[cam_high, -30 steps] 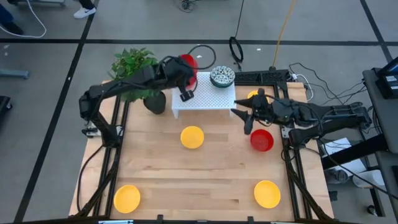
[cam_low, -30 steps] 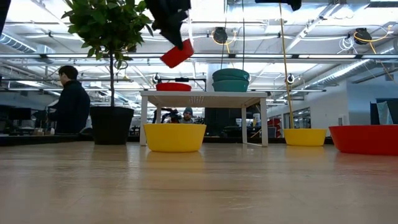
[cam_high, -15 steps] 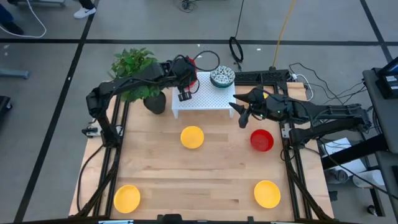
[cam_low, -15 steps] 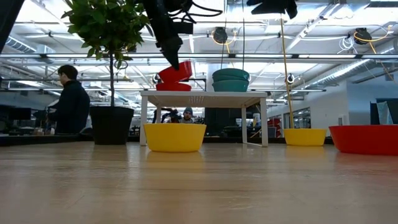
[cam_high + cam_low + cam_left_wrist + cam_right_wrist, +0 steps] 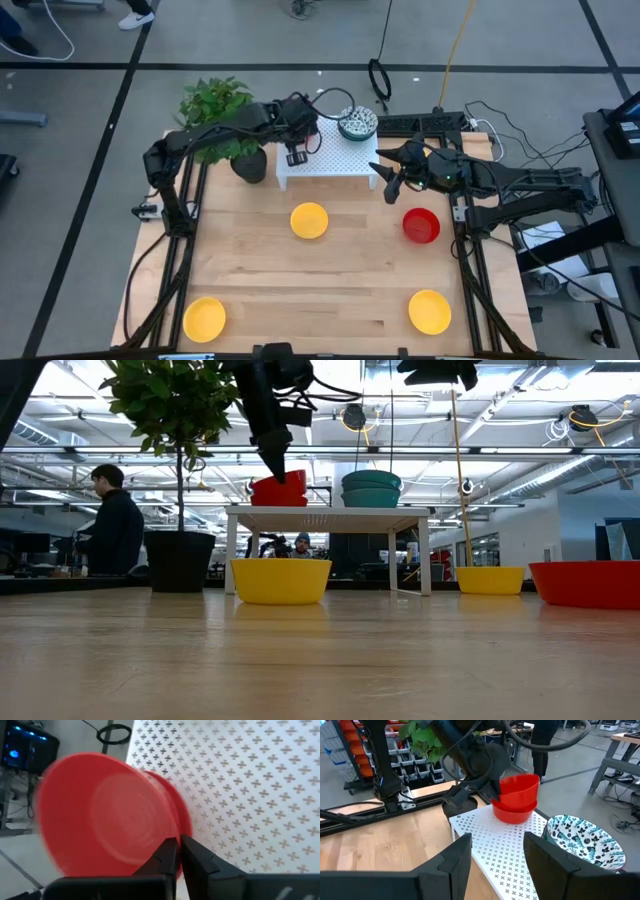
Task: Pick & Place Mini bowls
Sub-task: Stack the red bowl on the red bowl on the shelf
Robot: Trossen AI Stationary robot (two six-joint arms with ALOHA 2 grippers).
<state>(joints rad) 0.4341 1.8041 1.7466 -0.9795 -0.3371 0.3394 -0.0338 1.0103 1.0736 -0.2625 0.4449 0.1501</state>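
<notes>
A red mini bowl (image 5: pixel 279 485) is being held by its rim in the closed jaws of the left gripper (image 5: pixel 178 851). It is nested in a second red bowl (image 5: pixel 514 812) on the white perforated stand (image 5: pixel 330 155) at the tabletop's far edge. A patterned bowl (image 5: pixel 357 123) is sitting at the stand's right end. The right gripper (image 5: pixel 388 178) is being held just right of the stand, jaws partly open and empty. Four yellow bowls (image 5: pixel 309 220) and one red bowl (image 5: pixel 421 225) are lying on the tabletop (image 5: pixel 350 270).

We see a smooth, glossy plastic-looking red bowl (image 5: pixel 107 815) pinched in the left tool (image 5: pixel 178 851), whose fingers look matt black. Beneath it, the white shelf (image 5: pixel 507 852) is matt perforated sheet; the table (image 5: pixel 350 280) is pale wood.
</notes>
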